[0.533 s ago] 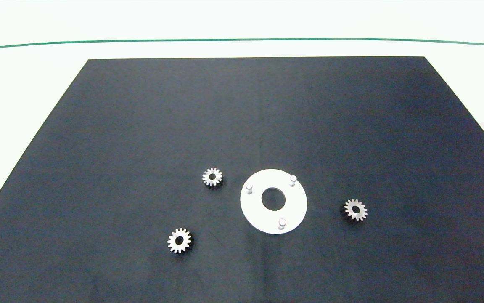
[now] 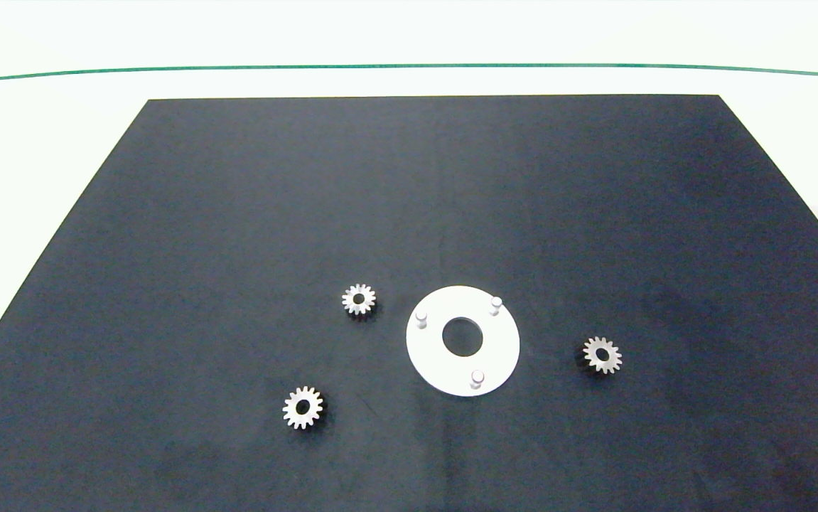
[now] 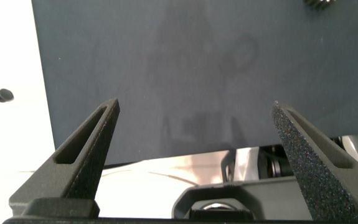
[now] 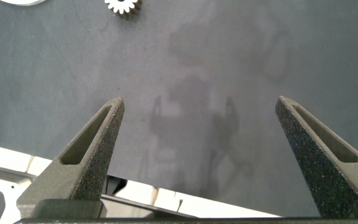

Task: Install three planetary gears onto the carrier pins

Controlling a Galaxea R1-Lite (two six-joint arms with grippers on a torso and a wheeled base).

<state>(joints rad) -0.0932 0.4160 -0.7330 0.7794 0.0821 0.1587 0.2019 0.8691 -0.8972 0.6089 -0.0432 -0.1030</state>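
Three planetary gears, all flat on the black mat (image 2: 238, 213), none on a pin yet. One gear (image 2: 359, 299) just left of the white disc (image 2: 430, 359), a bit farther back. Another gear (image 2: 303, 407) nearer and more to the left. Third gear (image 2: 602, 355) well to the right of the disc; also seen by the right wrist camera (image 4: 122, 6). Three carrier pins standing up on the disc: left pin (image 2: 421, 318), far right pin (image 2: 495, 304), near pin (image 2: 477, 377). All bare.

Left gripper (image 3: 194, 112) spread wide, holding nothing, well above the near left edge of the mat. Right gripper (image 4: 197, 109) spread wide too, empty, over the near right part of the mat, with only a dark tip showing at the right edge of the head view.

Gears probably hard metal, small, a bit heavy for their size, smooth and slippery. No bending, no breaking. Best grabbed across the teeth from two sides, hole kept clear for the pin. Thick, but lying on the mat, so fingers must come down very low. Likely a snug fit on the pin, so held level.
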